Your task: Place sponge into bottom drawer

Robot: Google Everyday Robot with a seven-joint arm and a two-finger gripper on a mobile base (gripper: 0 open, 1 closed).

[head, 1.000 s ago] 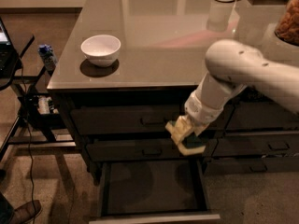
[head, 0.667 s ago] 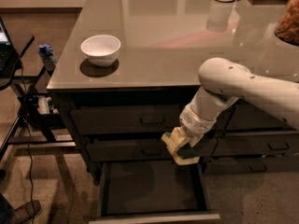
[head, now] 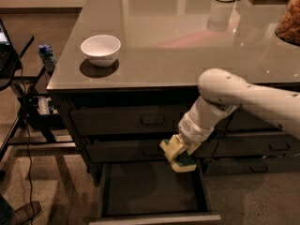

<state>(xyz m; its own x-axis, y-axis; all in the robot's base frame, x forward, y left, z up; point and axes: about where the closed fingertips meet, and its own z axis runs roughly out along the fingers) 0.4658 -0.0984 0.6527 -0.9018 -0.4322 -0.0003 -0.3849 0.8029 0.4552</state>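
moved: white robot arm [head: 243, 97] sits lower and further left than before.
bottom drawer [head: 150, 191]: dark grey, pulled open, flat dark interior, pale front edge.
gripper [head: 177, 150]: above the drawer's back right corner, fingers pinching the small yellow foam sponge [head: 184, 164].
sponge: rectangular block, dark green face, tilted, held above the drawer.
counts: one sponge, one white bowl [head: 101, 49] on the grey countertop [head: 164, 41].

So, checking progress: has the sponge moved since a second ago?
Yes. Held in the gripper, the sponge has dropped from middle drawer level to just over the bottom drawer.
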